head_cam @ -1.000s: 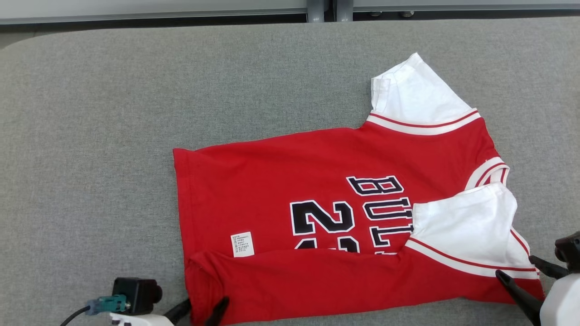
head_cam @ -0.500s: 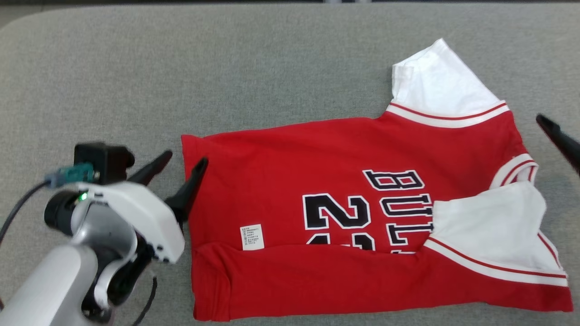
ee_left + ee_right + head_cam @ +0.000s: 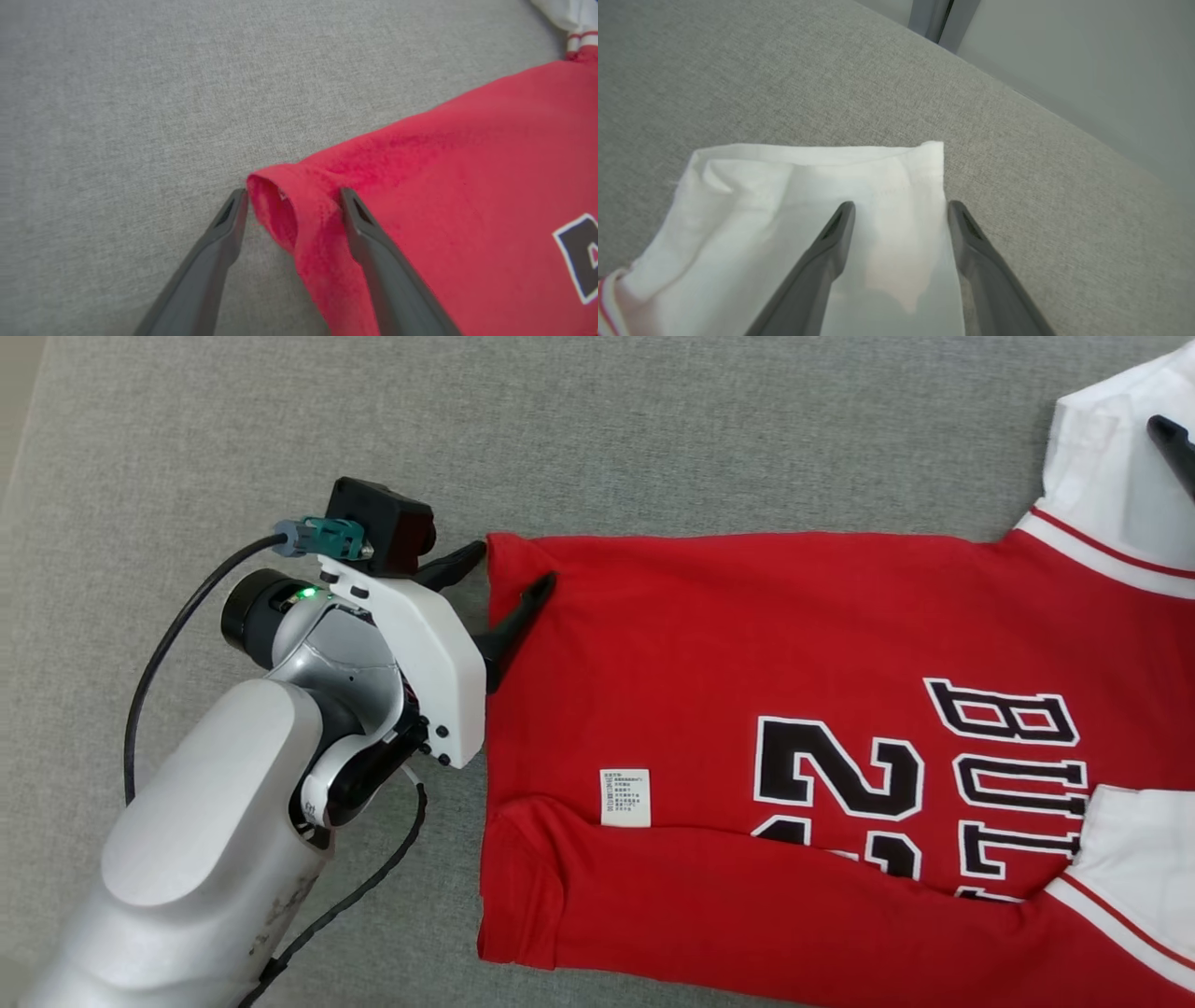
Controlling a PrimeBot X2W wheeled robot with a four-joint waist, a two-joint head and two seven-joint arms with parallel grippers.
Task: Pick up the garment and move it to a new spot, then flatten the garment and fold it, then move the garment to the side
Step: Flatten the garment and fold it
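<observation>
Surface (image 3: 653,429) grey fabric (pale wall (image 3: 1087,56) beyond) | jersey (image 3: 747,644) on it | left fingers (image 3: 219,242), right fingers (image 3: 831,247) spread

Bright, even light with faint shadows; the garment (image 3: 420,196) looks softly blurred close up

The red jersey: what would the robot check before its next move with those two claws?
1. The left claw is open: ok.
2. It straddles the hem corner of the jersey: ok.
3. The right claw is open: ok.
4. It sits over the white sleeve: ok.
5. It touches the sleeve: cannot tell.
6. Near edge of the jersey folded over: ok.
</observation>
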